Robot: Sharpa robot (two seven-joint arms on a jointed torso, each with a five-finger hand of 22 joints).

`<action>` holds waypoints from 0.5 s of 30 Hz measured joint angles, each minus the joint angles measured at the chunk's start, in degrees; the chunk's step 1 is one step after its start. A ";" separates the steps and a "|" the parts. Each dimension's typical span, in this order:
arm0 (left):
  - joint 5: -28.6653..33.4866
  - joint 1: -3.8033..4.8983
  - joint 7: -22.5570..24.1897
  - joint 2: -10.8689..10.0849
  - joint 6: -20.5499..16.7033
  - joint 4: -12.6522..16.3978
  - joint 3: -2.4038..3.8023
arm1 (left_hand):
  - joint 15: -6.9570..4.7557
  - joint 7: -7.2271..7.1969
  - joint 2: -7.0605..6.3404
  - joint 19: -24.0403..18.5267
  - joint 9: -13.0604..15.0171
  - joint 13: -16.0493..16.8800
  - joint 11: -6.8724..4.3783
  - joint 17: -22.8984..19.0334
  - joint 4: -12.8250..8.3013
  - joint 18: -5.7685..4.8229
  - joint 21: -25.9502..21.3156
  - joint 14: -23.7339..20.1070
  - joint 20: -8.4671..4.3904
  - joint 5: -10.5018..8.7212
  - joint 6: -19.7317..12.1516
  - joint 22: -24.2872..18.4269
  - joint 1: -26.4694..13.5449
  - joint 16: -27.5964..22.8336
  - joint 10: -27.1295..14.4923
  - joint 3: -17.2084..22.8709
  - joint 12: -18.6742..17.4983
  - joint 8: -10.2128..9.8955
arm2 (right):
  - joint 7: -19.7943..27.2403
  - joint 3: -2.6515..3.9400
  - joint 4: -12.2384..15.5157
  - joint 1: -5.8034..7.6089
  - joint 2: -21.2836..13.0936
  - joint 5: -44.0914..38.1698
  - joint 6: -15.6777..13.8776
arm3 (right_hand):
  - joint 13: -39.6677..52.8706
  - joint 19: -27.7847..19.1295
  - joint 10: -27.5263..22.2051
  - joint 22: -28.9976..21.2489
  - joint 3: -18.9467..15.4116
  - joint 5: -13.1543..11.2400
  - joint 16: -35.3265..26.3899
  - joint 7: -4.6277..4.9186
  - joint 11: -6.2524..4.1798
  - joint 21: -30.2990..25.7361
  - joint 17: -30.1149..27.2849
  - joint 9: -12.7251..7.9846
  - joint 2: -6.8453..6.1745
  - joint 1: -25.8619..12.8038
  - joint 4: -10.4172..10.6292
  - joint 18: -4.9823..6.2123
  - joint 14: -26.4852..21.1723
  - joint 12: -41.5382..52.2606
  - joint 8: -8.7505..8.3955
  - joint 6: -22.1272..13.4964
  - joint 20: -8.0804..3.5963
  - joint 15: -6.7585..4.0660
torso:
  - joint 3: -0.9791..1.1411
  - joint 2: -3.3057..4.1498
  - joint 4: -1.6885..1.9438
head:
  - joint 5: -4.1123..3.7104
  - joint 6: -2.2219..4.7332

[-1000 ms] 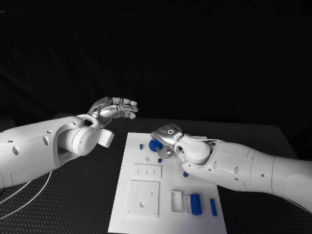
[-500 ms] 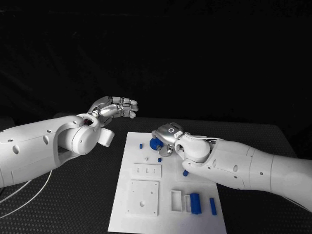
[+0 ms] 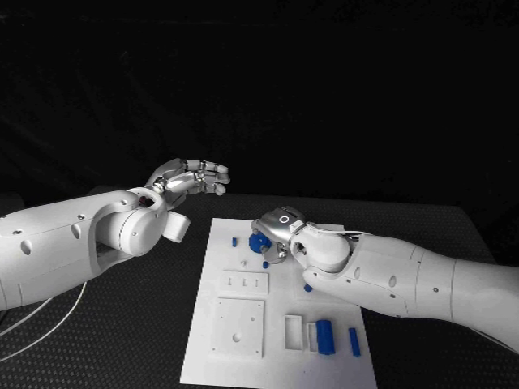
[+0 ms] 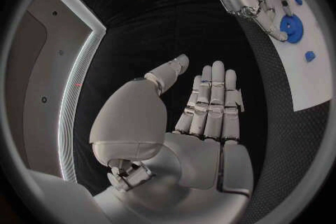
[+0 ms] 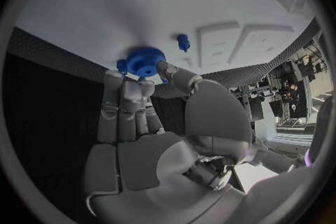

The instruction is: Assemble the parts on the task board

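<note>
Blue toothed plastic gear wheel [image 3: 257, 241] sits at the fingertips of the right hand [image 3: 280, 235], near the far end of the white plastic task board [image 3: 242, 348]. In the right wrist view the fingers [image 5: 129, 92] rest against the gear's rim [image 5: 145, 61], thumb on one side and the others opposite, so this hand is grasping the gear; the gear looks to lie flat on or very close to the board (contact underneath cannot be confirmed).

Change over the last second: very little. The right hand has stayed over the same spot with only a slight shift of the wrist, and the gear has not travelled. Judgement: the gear is being seated or turned onto its place, not carried.

Left hand [image 3: 192, 178] is held up off the black surface [image 3: 131, 324], well away from the right hand and beyond the board's far corner; fingers extended, side by side, nothing in them, released.

Just beside the right hand a small blue peg [image 5: 182, 41] stands on the board. Toward the robot from that hand lie long blue bars [image 3: 325, 337] beside a white slot block [image 3: 293, 332], not yet assembled.
</note>
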 measured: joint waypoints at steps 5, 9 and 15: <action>0.00 0.00 0.00 -0.02 0.00 0.01 0.00 | 0.00 0.00 0.00 0.00 0.00 0.04 0.00 0.00 0.00 0.00 0.00 0.00 0.00 0.00 0.00 0.00 0.00 0.00 0.00 0.00 0.00 0.00 | 0.07 0.05 0.13 0.07 -0.10 0.19 0.20 | 0.00 0.00 0.00 0.00 0.00 0.00 0.00 0.00 0.00 0.00 0.03 0.01 0.00 0.00 0.00 0.00 -0.01 0.00 0.00 0.00 0.00 0.02 | -0.01 0.00 0.00 | 0.05 -0.08; 0.00 0.00 0.00 -0.03 0.00 0.01 0.00 | 0.00 0.00 0.00 0.00 -0.01 0.04 0.00 -0.01 0.00 0.00 0.00 0.00 0.00 0.00 0.00 -0.01 0.00 0.00 0.00 0.00 0.00 0.00 | 0.09 0.06 0.06 0.07 -0.08 0.29 0.28 | 0.00 -0.01 0.00 0.00 0.00 0.00 0.00 0.00 0.00 0.00 0.03 0.04 0.00 0.00 0.00 0.00 -0.02 0.00 -0.02 0.00 0.01 0.02 | 0.03 -0.01 0.00 | 0.05 -0.12; 0.00 0.00 0.00 -0.02 0.01 0.01 0.00 | 0.00 0.00 0.00 0.00 0.05 0.04 0.00 0.04 0.00 0.00 0.00 0.00 0.00 0.00 0.00 -0.01 0.00 0.00 0.00 0.00 0.00 0.00 | 0.11 0.02 -0.56 0.04 -0.07 0.68 0.30 | 0.01 -0.01 0.00 0.00 0.00 0.00 -0.15 0.00 0.00 -0.23 0.09 -0.26 -0.24 0.24 0.00 0.00 -0.05 0.00 -1.34 0.00 0.01 0.21 | 0.03 -0.01 0.00 | -0.04 -0.09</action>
